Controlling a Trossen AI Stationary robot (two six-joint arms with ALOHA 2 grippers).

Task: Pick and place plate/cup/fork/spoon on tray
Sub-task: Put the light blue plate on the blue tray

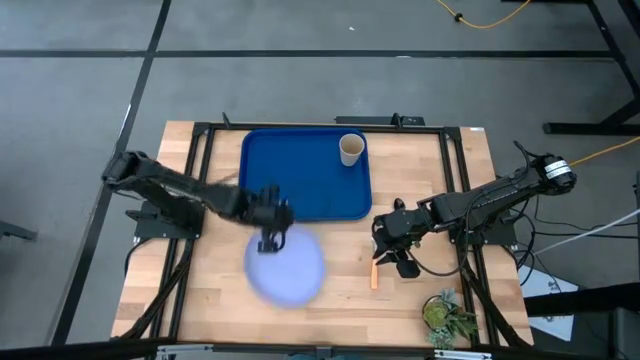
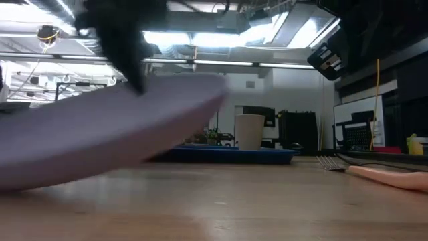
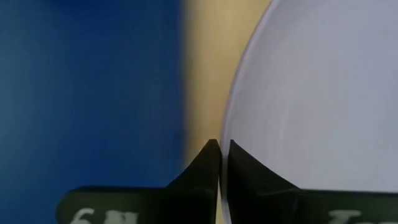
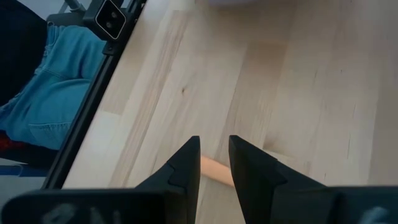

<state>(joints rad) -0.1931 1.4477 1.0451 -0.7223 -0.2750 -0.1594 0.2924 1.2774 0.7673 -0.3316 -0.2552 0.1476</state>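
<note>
The pale lavender plate (image 1: pixel 287 268) is near the table's middle, just in front of the blue tray (image 1: pixel 300 180). My left gripper (image 1: pixel 270 236) is shut on the plate's far rim. In the low view the plate (image 2: pixel 100 134) is tilted, its held side raised. The tan cup (image 1: pixel 350 149) stands upright in the tray's far right corner. The fork (image 1: pixel 375 273) lies flat on the table to the right of the plate. My right gripper (image 4: pixel 214 155) hovers open over its orange handle (image 4: pixel 214 170). The spoon is out of view. My left gripper pinches the plate's rim (image 3: pixel 231 134) on the side facing the tray, one finger on each face of the plate. The fingers come from the far left, slanting down. The plate is tilted with the held side up; whether its low side (image 2: pixel 20 171) touches the table I cannot tell.
A small potted plant (image 1: pixel 448 315) stands at the table's near right corner. A black frame (image 1: pixel 455 180) runs along the table's left, far and right sides. A person in blue jeans (image 4: pixel 50 93) is beside the table's edge.
</note>
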